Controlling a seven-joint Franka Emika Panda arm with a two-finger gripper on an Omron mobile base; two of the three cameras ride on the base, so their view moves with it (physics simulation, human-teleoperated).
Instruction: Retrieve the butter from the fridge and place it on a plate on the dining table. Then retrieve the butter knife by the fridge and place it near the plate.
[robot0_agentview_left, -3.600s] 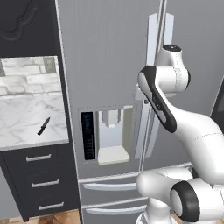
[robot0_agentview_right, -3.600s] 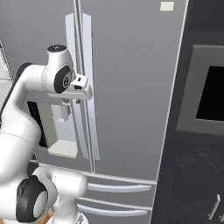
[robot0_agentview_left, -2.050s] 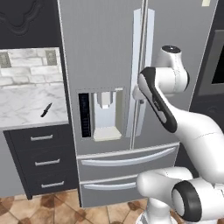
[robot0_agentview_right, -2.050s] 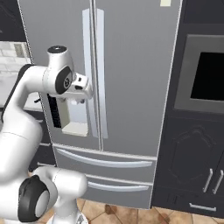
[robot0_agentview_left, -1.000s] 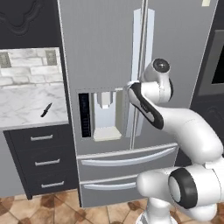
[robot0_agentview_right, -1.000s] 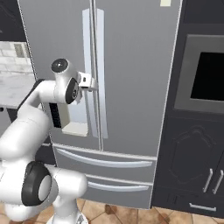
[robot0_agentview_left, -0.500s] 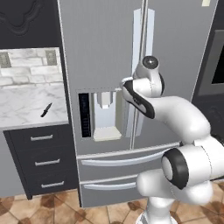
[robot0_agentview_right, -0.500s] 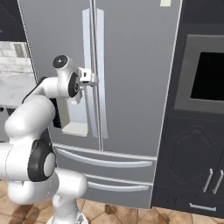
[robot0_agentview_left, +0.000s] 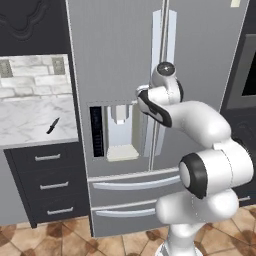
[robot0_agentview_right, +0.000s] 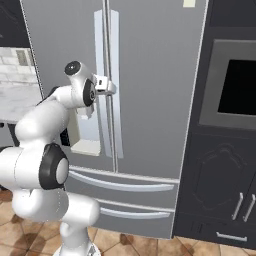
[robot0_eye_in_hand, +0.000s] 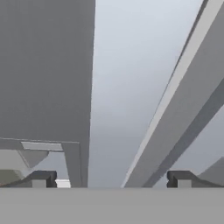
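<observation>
Step in hand: opening the fridge (robot0_agentview_left: 120, 75). The gripper (robot0_agentview_right: 111, 89) is up at the left door's handle (robot0_agentview_right: 101, 65), jaws spread wide, holding nothing. Next move likely calls for closing on the handle and pulling. Butter presumably inside; doors shut, so cannot tell. The butter knife (robot0_agentview_left: 52, 125) lies on the marble counter (robot0_agentview_left: 30, 125) left of the fridge. Dark drawers (robot0_agentview_left: 47, 182) below, wall oven (robot0_agentview_right: 235, 87) right, tiled floor (robot0_agentview_left: 45, 240).

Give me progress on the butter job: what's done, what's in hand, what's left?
Done: nothing; the fridge doors are shut. In hand: the gripper, jaws open and empty, is at the left door's handle. Left: open it, carry the butter to the plate, then fetch the butter knife, which lies on the counter.
</observation>
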